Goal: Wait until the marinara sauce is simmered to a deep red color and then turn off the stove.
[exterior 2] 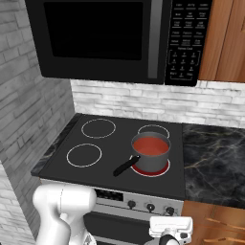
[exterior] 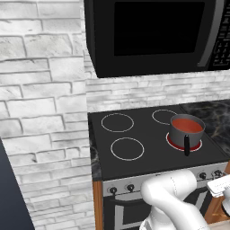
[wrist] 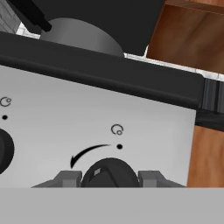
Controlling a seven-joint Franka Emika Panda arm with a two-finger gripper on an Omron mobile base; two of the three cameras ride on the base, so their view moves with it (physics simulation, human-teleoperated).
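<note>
Left base: marinara sauce (exterior: 187,125) sits in the pot (exterior: 185,133) on the glowing front burner of the stove (exterior: 152,143), above and beyond the hand.

Right base: gripper (exterior 2: 171,228) is low at the front panel, below the pot.

Hand view: fingers (wrist: 68,177) straddle the knob (wrist: 109,173), closed on it and touching both sides. Risks: slipping off the knob, or switching off before the sauce deepens.

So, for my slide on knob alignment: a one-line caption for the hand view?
Gripper closed on a black stove knob, pot above.
</note>
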